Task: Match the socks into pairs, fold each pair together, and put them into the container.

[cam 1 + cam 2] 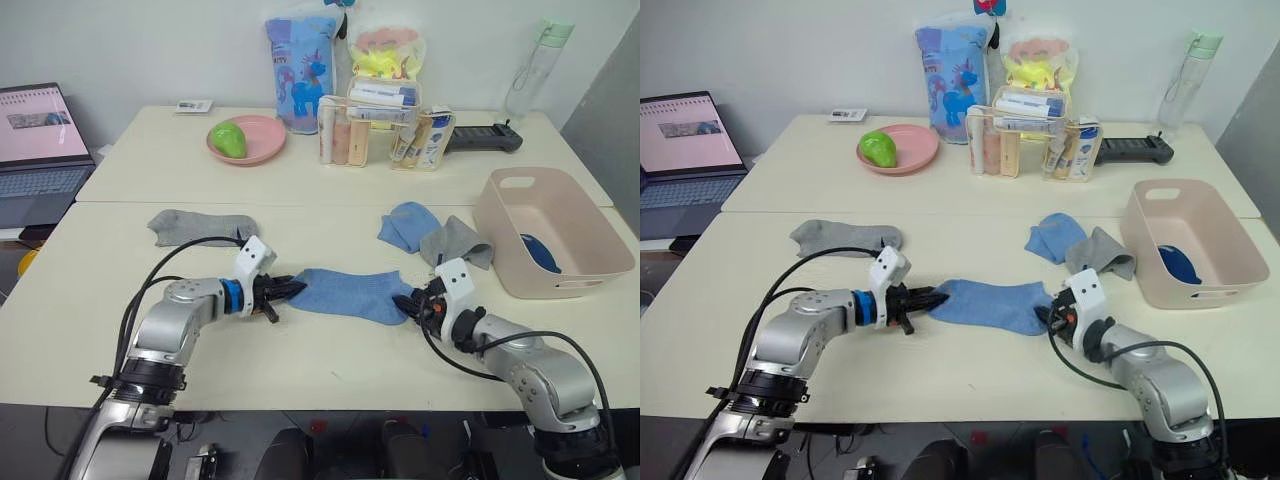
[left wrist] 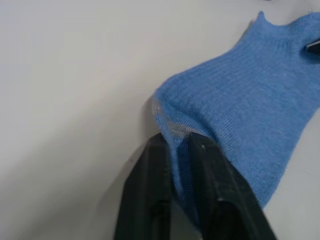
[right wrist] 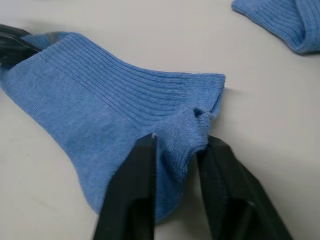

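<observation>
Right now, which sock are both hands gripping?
The light blue sock lying flat at the front, left hand and right hand pinching opposite ends. The other socks lie untouched farther back.

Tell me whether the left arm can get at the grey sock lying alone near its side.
Probably not yet: the left gripper is shut on the light blue sock. Otherwise the grey sock lies unobstructed nearby.

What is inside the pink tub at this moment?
Inside the pink tub lies a dark navy blue sock bundle against the near wall. That wall hides its lower part, so whether it is one sock or a folded pair is not visible.
</observation>
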